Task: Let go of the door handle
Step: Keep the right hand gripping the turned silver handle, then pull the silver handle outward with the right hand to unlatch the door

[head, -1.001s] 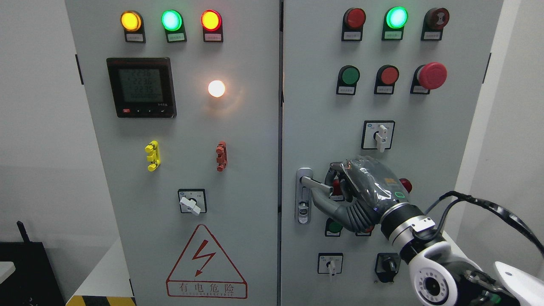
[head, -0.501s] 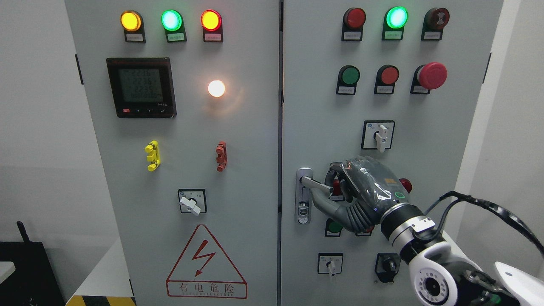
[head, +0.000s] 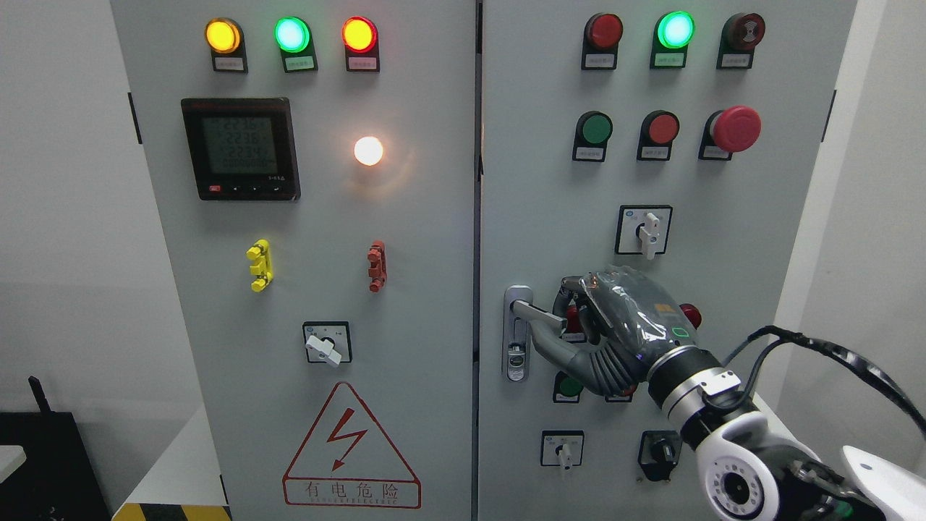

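Here we see our right hand [head: 604, 325] closed around the free end of the door handle [head: 537, 312], whose lever lies horizontally, pointing right from its plate toward the hand, so we should withdraw rightward.

Single head view, level, close, facing cabinet doors [head: 405, 217] squarely.

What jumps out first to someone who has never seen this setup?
Probably the robot's grey right hand, reaching in from the lower right with its fingers curled on the silver door handle of the right cabinet door. Next come the lit yellow, green and red lamps along the top left, and the red lightning warning triangle at the bottom.
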